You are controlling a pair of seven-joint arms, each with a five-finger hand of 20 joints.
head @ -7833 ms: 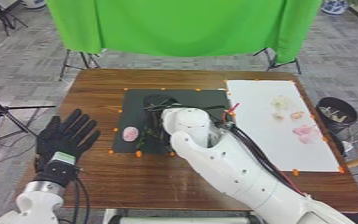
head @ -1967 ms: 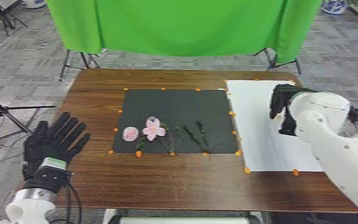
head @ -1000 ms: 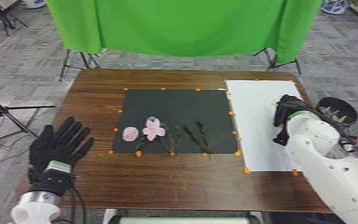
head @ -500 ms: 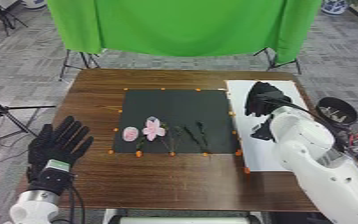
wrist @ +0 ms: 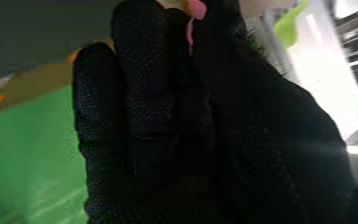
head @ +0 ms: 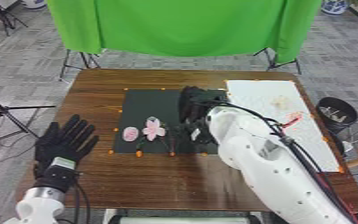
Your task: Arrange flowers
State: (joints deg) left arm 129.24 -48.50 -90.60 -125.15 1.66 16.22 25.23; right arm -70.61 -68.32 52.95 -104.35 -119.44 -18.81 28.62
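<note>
The right robot hand [head: 195,107] is over the dark mat [head: 153,100], its fingers pointing left; whether it touches the mat I cannot tell. In the right wrist view, the fingers of the right robot hand [wrist: 175,120] are pressed close together, pinching a pink flower [wrist: 196,7] near their tips, with a narrow pink strip running down between them. A curved green leaf [wrist: 289,26] shows just beside them.

On the mat, just left of the right robot hand, lies a pink flower with spread petals [head: 154,129], and a thin stem [head: 171,145] is below it, nearer the robot. A little farther left of the hand is a round pink flower [head: 130,134].

To the right of the hand, the white sheet [head: 251,90] lies beside the mat, with pale blossoms [head: 280,103] on it. Farther right, past the sheet, stands a dark bin [head: 346,104] with light pieces inside. Well apart on the other side, the left robot hand [head: 64,142] is over the tabletop [head: 113,180], fingers straight and spread. Farthest ahead of both hands hangs a green cloth [head: 175,25].
</note>
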